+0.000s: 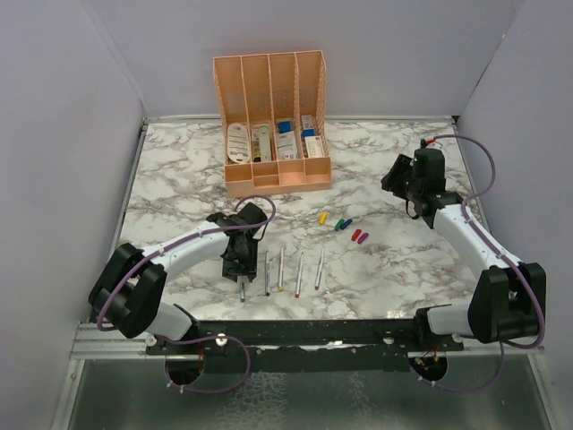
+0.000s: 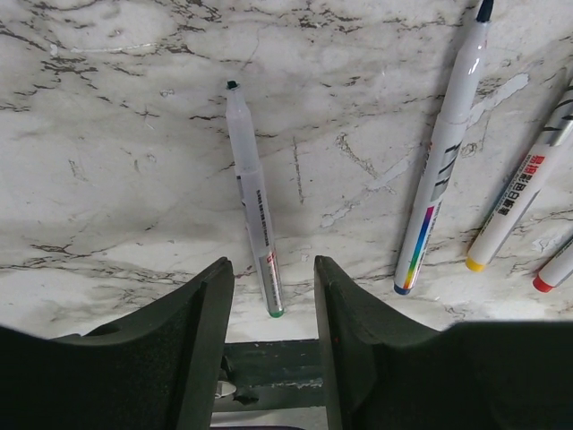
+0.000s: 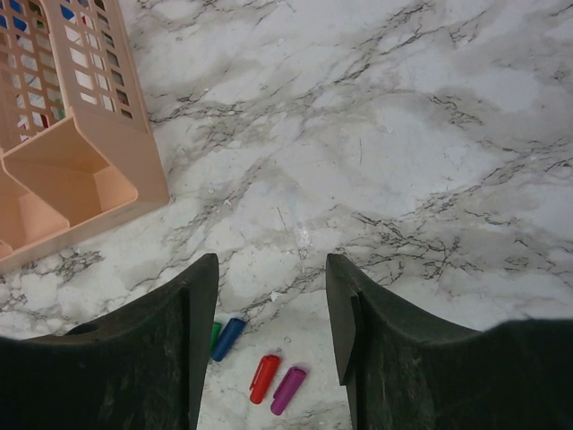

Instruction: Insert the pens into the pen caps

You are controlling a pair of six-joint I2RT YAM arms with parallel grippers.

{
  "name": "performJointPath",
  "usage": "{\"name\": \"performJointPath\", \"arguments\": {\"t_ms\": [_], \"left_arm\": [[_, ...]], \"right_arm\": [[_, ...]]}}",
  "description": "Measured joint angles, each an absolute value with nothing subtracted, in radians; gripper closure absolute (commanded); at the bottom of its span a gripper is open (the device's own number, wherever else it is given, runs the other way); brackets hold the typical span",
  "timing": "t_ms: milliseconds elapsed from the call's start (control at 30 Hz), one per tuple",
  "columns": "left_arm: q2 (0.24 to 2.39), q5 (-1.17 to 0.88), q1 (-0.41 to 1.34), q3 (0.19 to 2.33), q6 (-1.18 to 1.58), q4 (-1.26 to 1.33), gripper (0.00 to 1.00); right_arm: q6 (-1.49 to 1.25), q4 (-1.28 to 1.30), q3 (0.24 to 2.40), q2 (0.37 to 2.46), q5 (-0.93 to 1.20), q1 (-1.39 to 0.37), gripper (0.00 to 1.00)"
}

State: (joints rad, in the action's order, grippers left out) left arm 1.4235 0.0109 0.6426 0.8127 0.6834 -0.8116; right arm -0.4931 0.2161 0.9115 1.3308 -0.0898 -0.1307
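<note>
Five pens lie side by side on the marble near the front edge. My left gripper [image 1: 240, 266] stands low over the leftmost one, the green-tipped pen [image 2: 255, 202]. Its jaws straddle that pen's rear end, open and not touching it; the gripper's midpoint [image 2: 273, 278] is right over the barrel. To the right lie the blue pen [image 2: 443, 161], yellow pen [image 2: 515, 215] and red pen [image 2: 555, 269]. The caps lie loose mid-table: yellow cap [image 1: 322, 218], green cap [image 3: 215, 336], blue cap [image 3: 227, 339], red cap [image 3: 264, 378], magenta cap [image 3: 287, 390]. My right gripper [image 3: 271, 278] hovers open and empty beyond the caps, at the right [image 1: 400, 184].
A peach organiser [image 1: 271, 121] with small white and blue items stands at the back centre; its corner [image 3: 81, 170] shows in the right wrist view. Grey walls close in the left, right and back sides. A metal rail [image 1: 295, 331] runs along the near edge.
</note>
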Motion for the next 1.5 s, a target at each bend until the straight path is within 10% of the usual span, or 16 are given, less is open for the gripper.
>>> {"name": "performJointPath", "arguments": {"t_ms": [1500], "left_arm": [[1.545,-0.035,0.635,0.826,0.654,-0.824,0.71]], "right_arm": [[-0.493,0.216,0.912,1.331,-0.06,-0.131,0.47]]}}
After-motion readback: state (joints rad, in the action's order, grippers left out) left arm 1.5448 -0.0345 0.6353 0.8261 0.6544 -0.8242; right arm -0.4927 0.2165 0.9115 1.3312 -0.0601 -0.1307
